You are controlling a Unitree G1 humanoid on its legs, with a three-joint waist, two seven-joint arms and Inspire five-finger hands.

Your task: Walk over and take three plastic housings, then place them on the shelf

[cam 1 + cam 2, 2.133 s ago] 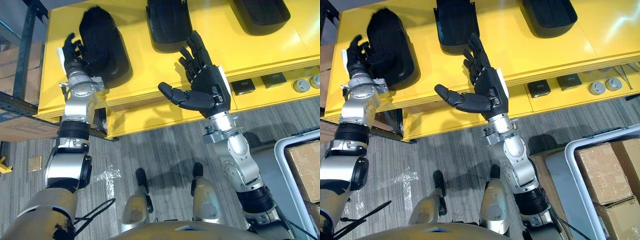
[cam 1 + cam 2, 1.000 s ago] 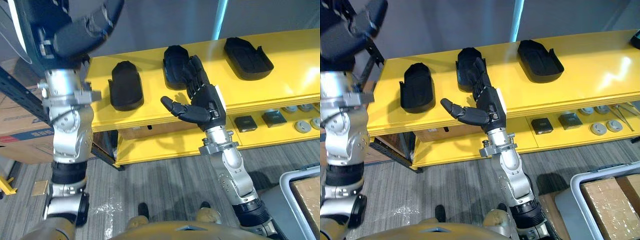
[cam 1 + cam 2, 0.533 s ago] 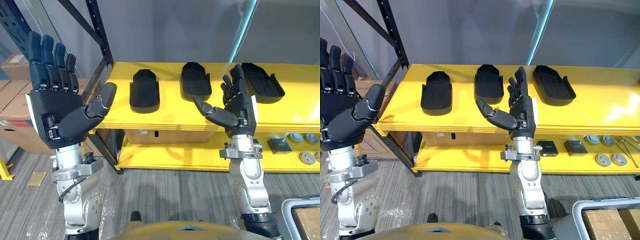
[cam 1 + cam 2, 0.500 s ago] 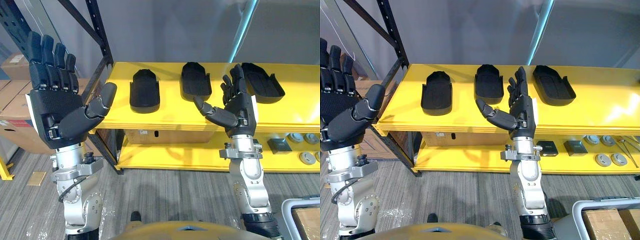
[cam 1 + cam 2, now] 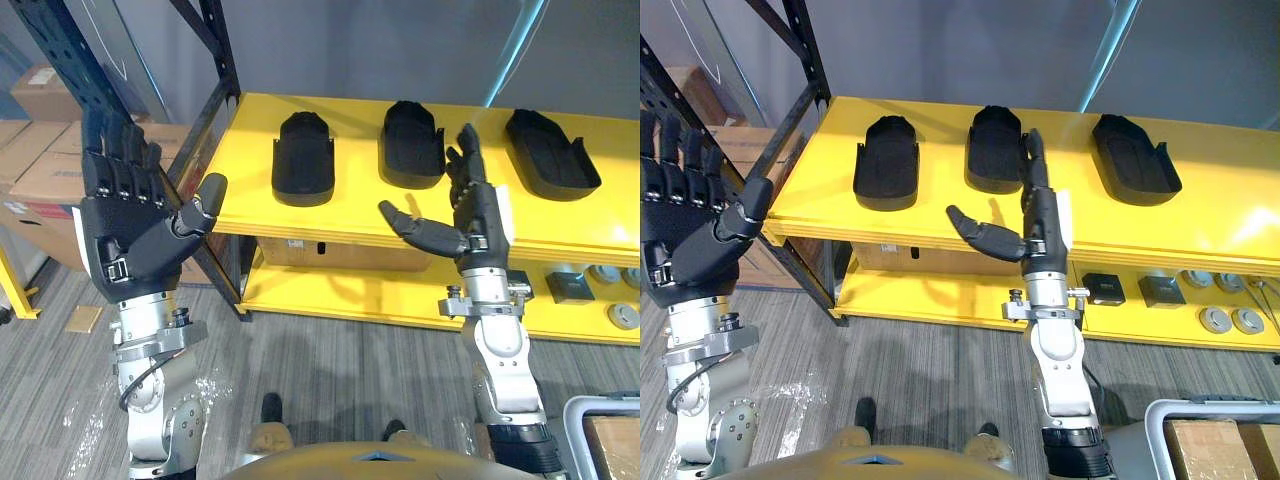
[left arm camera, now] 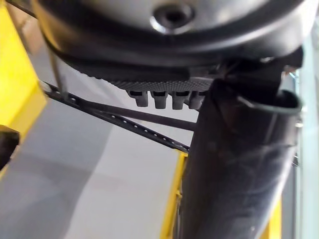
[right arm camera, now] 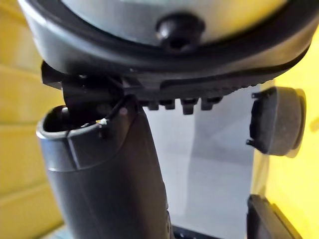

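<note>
Plastic housings (image 5: pixel 305 170) lie three in a row on the yellow shelf (image 5: pixel 345 218), touched by nothing, since the left hand (image 5: pixel 125 235) and right hand (image 5: pixel 480 215), both empty with fingers straight, have lifted back clear of them, so the placing looks finished

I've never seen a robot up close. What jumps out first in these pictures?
The bright yellow shelf strikes first, with three black housings lying in a row on its top level. Next come two dark hands, both open and holding nothing: the left robot hand looms large at the left, and the right robot hand is held up before the shelf's front edge.
</note>
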